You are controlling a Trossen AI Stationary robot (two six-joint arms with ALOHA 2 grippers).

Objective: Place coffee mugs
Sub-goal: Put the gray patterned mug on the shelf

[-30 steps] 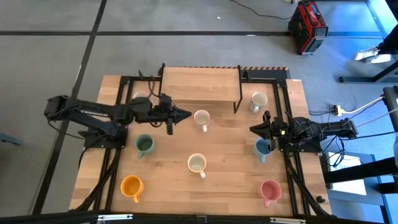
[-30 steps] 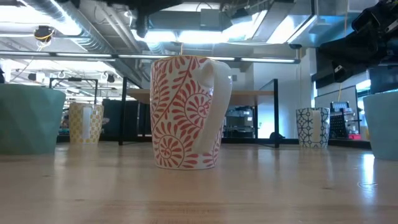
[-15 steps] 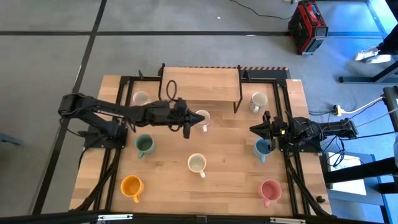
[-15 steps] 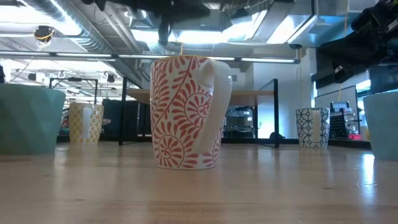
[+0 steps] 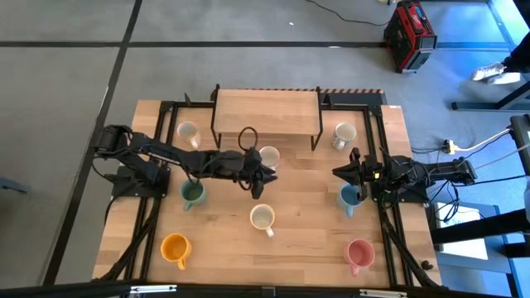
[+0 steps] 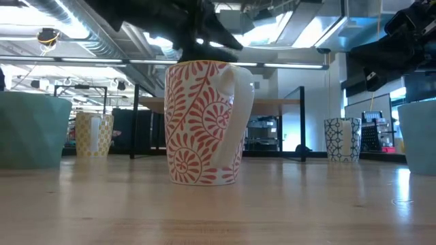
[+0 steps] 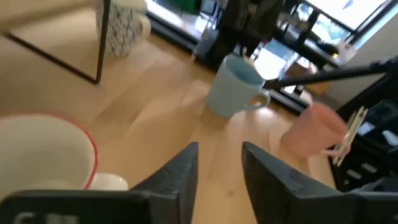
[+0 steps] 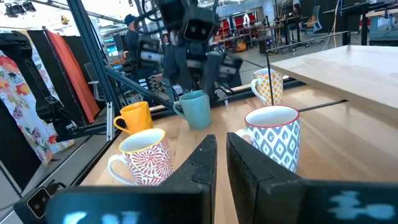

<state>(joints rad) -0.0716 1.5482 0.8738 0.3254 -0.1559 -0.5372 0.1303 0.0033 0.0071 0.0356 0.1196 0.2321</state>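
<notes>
Several mugs stand upright on the wooden table. A white mug with a blue diamond pattern and red rim (image 5: 268, 156) stands mid-table, and a red-patterned mug (image 5: 262, 218) stands nearer. There are also green (image 5: 192, 193), orange (image 5: 174, 246), light blue (image 5: 349, 197) and pink (image 5: 358, 252) mugs, plus two more white ones at the far side (image 5: 188, 131) (image 5: 344, 132). My left gripper (image 5: 265, 175) is open and empty. It hovers just to the near side of the red-rimmed mug (image 7: 43, 149). My right gripper (image 5: 339, 171) is shut and empty, just to the far side of the light blue mug.
A wooden shelf on a black frame (image 5: 265, 112) stands at the table's far side. Black rails run along both table sides. In the low view the red-patterned mug (image 6: 204, 122) fills the centre, with my left arm above it (image 6: 197, 27).
My left gripper has gone toward the table's right edge and a little toward the near edge. It started left of the red-rimmed mug and now hovers just to that mug's near side. No mug has moved.
</notes>
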